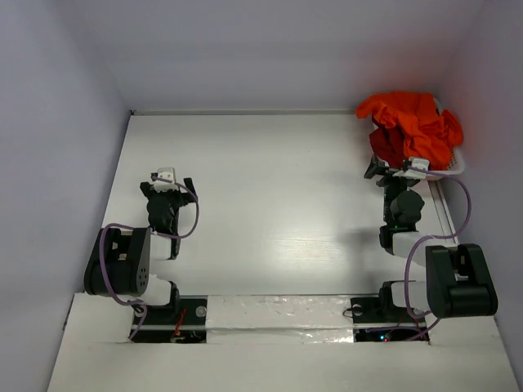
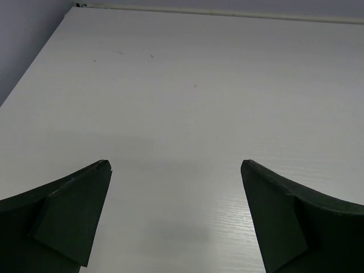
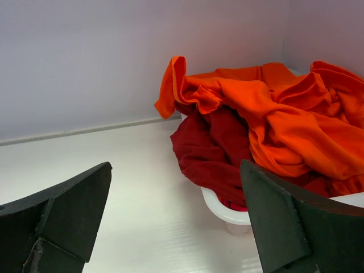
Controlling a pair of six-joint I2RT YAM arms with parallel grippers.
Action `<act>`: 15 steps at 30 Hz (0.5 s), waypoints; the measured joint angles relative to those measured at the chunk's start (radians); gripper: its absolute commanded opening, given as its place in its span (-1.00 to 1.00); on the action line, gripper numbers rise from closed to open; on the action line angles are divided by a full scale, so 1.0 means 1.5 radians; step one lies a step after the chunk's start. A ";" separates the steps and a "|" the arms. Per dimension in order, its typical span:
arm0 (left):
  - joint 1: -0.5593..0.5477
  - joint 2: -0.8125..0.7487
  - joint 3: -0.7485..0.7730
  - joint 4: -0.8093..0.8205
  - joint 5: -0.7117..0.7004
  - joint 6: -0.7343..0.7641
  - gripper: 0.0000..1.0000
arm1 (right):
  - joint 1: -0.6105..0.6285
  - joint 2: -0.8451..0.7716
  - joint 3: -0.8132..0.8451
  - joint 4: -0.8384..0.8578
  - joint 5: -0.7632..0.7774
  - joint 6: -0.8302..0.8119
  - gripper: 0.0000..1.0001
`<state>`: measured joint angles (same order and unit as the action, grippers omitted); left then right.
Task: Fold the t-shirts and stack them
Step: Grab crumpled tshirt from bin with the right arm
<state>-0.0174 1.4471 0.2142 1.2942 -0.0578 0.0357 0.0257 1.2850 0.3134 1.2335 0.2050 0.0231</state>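
A bright orange t-shirt (image 1: 417,118) lies crumpled on top of a darker red t-shirt (image 1: 387,144) in a white basket (image 1: 454,166) at the far right corner. In the right wrist view the orange t-shirt (image 3: 284,108) drapes over the red t-shirt (image 3: 219,148), which hangs over the basket rim (image 3: 227,213). My right gripper (image 1: 391,168) is open and empty, just in front of the basket; it also shows in the right wrist view (image 3: 176,170). My left gripper (image 1: 168,182) is open and empty over bare table, as the left wrist view (image 2: 176,165) shows.
White walls close the table (image 1: 270,188) at the back and both sides. The basket stands against the right wall. A taped strip (image 1: 278,314) runs along the near edge between the arm bases.
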 measured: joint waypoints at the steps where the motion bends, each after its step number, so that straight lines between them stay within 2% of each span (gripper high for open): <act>1: 0.000 0.000 0.000 0.000 0.000 0.000 0.98 | 0.000 0.000 0.000 0.000 0.000 0.000 1.00; 15: 0.000 0.000 0.000 0.000 0.000 0.000 0.98 | 0.000 0.000 0.000 0.000 -0.004 0.000 0.99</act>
<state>-0.0174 1.4471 0.2142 1.2938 -0.0578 0.0357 0.0257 1.2854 0.3134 1.2339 0.1986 0.0231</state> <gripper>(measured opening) 0.990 0.996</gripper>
